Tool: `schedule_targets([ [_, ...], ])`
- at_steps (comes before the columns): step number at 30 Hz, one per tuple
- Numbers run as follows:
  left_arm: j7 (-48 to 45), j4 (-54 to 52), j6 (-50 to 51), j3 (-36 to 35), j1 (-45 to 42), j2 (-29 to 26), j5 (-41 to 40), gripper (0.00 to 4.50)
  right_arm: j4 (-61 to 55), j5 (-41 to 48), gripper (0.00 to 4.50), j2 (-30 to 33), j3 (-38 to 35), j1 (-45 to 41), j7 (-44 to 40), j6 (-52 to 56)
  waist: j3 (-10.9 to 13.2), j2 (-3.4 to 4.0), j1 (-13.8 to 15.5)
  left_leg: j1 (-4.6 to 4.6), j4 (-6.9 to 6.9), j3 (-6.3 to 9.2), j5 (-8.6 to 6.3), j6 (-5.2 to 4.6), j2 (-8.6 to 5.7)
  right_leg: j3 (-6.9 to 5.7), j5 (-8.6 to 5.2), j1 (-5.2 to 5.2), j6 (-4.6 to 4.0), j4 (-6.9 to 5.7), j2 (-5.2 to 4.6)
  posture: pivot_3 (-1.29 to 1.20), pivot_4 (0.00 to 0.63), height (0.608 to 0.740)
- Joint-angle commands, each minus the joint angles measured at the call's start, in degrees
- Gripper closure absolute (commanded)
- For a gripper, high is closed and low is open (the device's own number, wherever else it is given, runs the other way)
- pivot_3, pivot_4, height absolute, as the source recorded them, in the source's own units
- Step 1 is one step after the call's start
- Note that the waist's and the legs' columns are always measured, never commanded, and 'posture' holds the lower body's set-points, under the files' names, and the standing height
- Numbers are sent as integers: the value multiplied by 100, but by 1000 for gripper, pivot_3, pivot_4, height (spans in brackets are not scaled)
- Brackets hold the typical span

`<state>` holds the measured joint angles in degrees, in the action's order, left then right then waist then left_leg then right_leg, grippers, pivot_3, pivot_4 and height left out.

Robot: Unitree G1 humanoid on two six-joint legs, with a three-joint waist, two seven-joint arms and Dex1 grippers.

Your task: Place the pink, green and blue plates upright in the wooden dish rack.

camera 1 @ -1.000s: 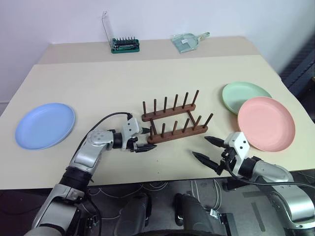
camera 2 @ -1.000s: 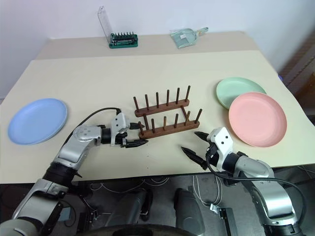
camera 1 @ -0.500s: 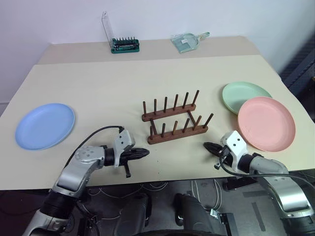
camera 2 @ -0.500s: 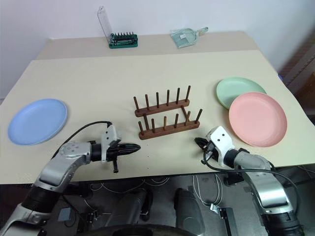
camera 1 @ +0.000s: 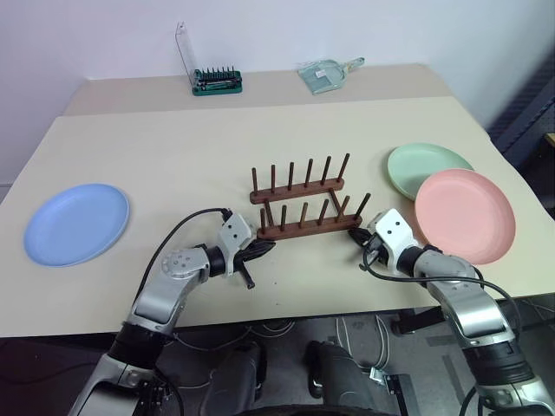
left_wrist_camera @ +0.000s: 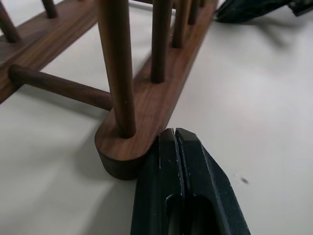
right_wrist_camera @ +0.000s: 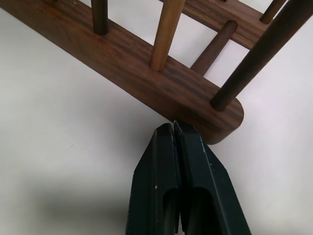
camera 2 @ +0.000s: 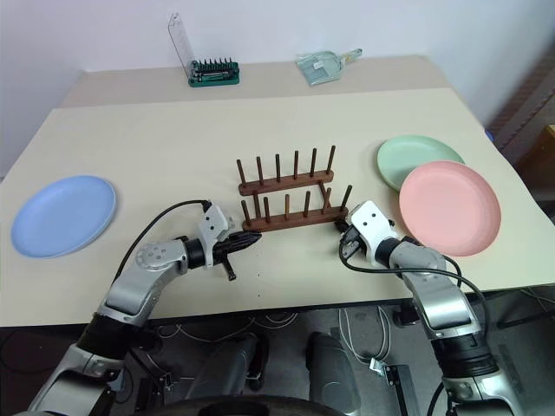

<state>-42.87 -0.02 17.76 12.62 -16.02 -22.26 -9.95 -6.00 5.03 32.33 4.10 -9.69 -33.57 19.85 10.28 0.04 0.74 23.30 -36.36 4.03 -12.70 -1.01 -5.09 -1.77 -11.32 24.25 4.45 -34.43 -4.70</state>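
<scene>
Left gripper [left_wrist_camera: 176, 134] closed, empty, tips touching one end of small dark brown wooden dish rack [camera 1: 303, 211]; right gripper [right_wrist_camera: 173, 128] closed, empty, touching opposite end. Rack mid-counter [camera 1: 173, 147], twelve pegs. Three plates flat: round blue plate [camera 1: 76, 223] far left, round pink plate [camera 1: 464, 215] overlapping round green plate [camera 1: 425, 165] right.

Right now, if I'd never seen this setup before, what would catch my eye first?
Probably the wooden dish rack at the middle of the table, with the left gripper and the right gripper, both shut, pressed to the two ends of its near rail. Next come the plates, all lying flat: the blue plate far left, and the pink plate overlapping the green plate on the right.
</scene>
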Motion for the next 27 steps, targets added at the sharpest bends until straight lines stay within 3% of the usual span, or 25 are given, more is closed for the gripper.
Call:
schedule_targets([
  [1, 352, 348, -127, -114, -74, -11, 307, 4500, 274, -222, 4460, -119, 49, -254, 178, -162, -1, 0, -3, -1, 0, 0, 0, 0, 0, 0, 1, 0, -1, 0, 1, 0, 150, 740],
  [12, 627, 819, -417, -90, -271, 88, 445, 4500, 357, -297, 4460, -168, 5, -312, 125, -256, -2, 1, 2, -2, 1, 0, 1, -1, 0, 0, 2, 1, -1, -4, 3, 0, 150, 740],
  [19, -12, 213, -272, -111, 111, -18, -87, 4500, -880, 329, 4460, 300, -616, 196, -412, -63, -1, 2, -6, 1, 8, -2, 1, -1, 0, 1, 1, 7, 2, 3, 2, 0, 150, 740],
  [22, -445, -286, -99, -171, 349, -106, -528, 4500, -1559, 897, 3633, 681, -1439, 587, -657, 452, 1, 4, 7, 7, 15, -4, 1, -2, 0, 4, 7, 16, 1, 4, 0, 0, 150, 740],
  [27, -881, -565, -17, 43, 440, -216, -597, 4500, -2201, 1276, 1195, 1092, -2518, 1257, -695, 951, 2, 0, 114, 13, 11, -4, -2, -1, 1, 2, -5, 11, 5, 14, -3, 0, 150, 740],
])
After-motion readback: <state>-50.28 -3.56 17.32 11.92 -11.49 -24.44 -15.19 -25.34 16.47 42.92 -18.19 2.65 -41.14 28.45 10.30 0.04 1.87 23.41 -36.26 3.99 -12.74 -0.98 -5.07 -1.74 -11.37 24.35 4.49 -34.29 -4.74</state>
